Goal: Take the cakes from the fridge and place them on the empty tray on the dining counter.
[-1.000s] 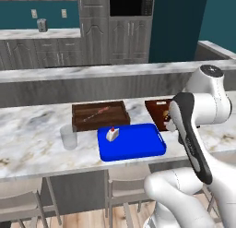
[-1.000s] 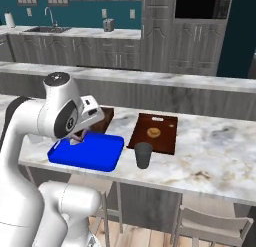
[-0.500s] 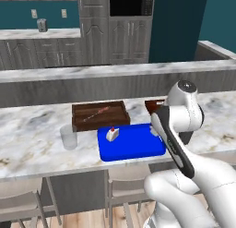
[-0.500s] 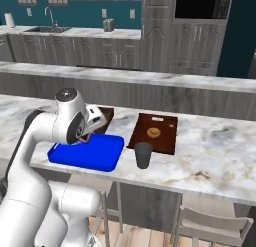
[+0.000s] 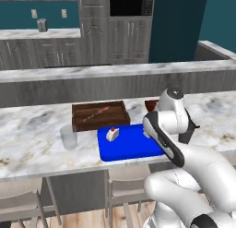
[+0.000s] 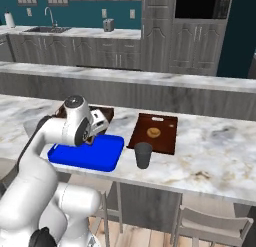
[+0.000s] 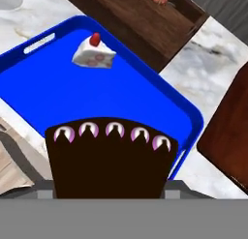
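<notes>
The blue tray (image 5: 131, 144) is lying flat on the dining counter (image 5: 32, 139), its near long rim close to the counter's front edge. Just behind the tray a dark brown wooden tray (image 5: 100, 114) is sitting, holding a thin reddish item too small to make out. Off the blue tray's left corner a clear glass (image 5: 68, 137) is standing on bare marble. In the right base view a reddish-brown board (image 6: 154, 133) is lying just right of the tray with a round tan cookie (image 6: 154, 133) on it, and a dark grey cup (image 6: 143, 155) is standing near the board's front edge. Most of the tray's floor is lying open, with bare marble left of the glass.

The white cake (image 7: 93, 54), topped with a red cherry, is resting on the tray floor toward the far left corner as the hand view frames it, near the slot handle.

The arm is folding low over the tray's right end, the wrist bending down so the hand is pointing at the tray. The gripper (image 7: 110, 185) is holding the chocolate cake (image 7: 112, 158), a dark wedge with 5 pale dollops along its top, above the tray's near part. The fingertips are showing on either side of the wedge, and whether it is touching the tray floor cannot be told. In both base views the arm's own links are covering the chocolate cake.
</notes>
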You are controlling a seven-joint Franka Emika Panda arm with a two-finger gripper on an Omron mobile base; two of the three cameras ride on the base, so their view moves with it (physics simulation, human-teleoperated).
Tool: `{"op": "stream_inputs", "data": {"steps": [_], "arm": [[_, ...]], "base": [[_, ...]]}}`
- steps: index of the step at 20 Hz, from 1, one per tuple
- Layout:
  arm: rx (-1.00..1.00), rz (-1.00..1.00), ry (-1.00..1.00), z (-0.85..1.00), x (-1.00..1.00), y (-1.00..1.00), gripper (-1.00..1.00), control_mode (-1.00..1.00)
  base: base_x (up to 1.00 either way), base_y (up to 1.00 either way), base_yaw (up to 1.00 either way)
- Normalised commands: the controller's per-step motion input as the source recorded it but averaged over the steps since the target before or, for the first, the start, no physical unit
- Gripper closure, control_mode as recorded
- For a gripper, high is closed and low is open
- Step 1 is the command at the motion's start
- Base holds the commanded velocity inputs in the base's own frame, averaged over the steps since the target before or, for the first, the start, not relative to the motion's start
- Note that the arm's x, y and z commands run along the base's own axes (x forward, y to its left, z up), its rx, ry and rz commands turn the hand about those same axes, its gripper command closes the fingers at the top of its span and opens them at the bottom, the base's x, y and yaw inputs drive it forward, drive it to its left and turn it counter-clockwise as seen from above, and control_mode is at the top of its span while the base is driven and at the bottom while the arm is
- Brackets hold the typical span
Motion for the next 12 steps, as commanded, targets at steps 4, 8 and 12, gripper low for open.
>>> {"op": "stream_inputs", "data": {"steps": [4, 8, 12], "arm": [[0.0, 0.0, 0.04, -0.48, 0.32, 0.08, 1.0, -1.0], [0.0, 0.0, 0.04, -0.44, 0.36, 0.0, 1.0, -1.0], [0.0, 0.0, 0.01, -0.49, 0.36, 0.0, 1.0, -1.0]], "base": [[0.0, 0.0, 0.0], [0.0, 0.0, 0.0], [0.0, 0.0, 0.0]]}}
